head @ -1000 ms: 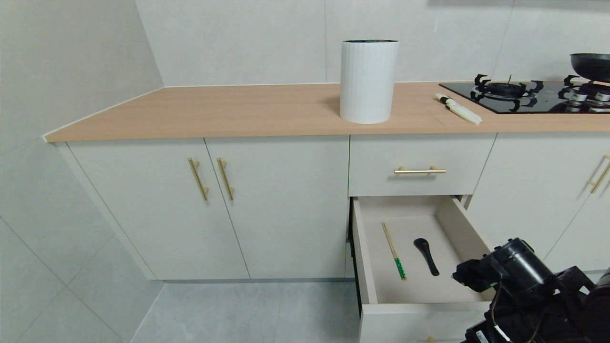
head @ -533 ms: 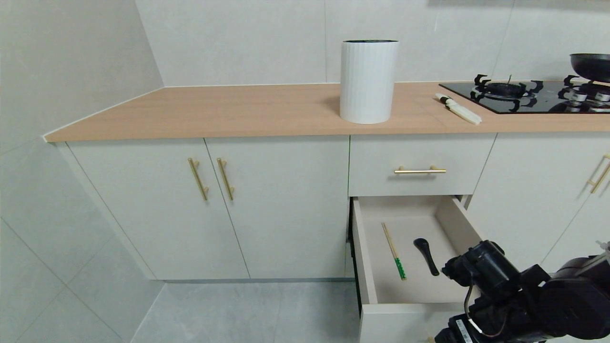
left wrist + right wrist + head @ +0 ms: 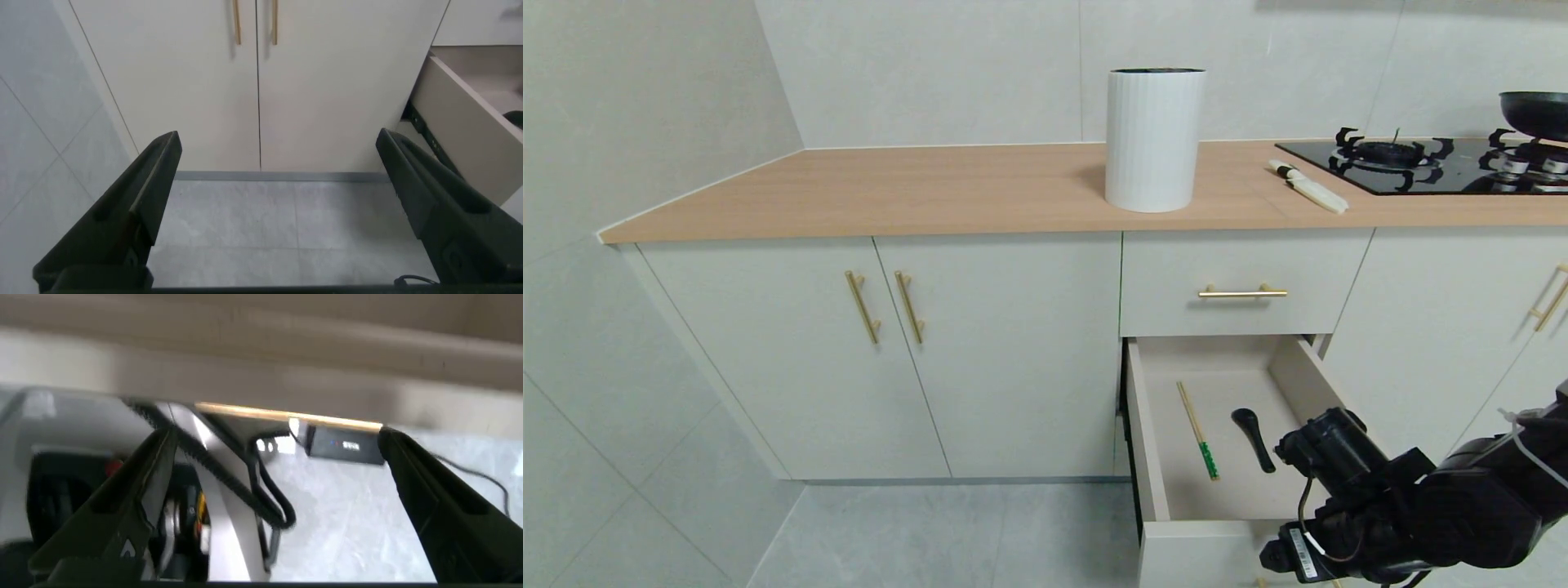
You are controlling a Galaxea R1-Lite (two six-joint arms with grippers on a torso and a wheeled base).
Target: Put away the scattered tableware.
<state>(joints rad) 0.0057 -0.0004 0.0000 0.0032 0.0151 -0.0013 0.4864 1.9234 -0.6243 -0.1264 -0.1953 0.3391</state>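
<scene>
Currently right end effector (image 3: 276, 453), fingers apart, sits at the front of the open drawer (image 3: 1143, 441), spoon (image 3: 1254, 439) and chopsticks (image 3: 1197, 441) inside behind it.

light: bright, even | shadows: soft | right wrist view: blurry

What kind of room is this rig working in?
A home-style kitchen, most likely: a wooden countertop with a gas hob, cabinets below, and an open drawer holding chopsticks and a black spoon.

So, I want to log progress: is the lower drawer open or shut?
Open: the lower drawer is pulled out, with chopsticks and a black spoon lying inside.
</scene>
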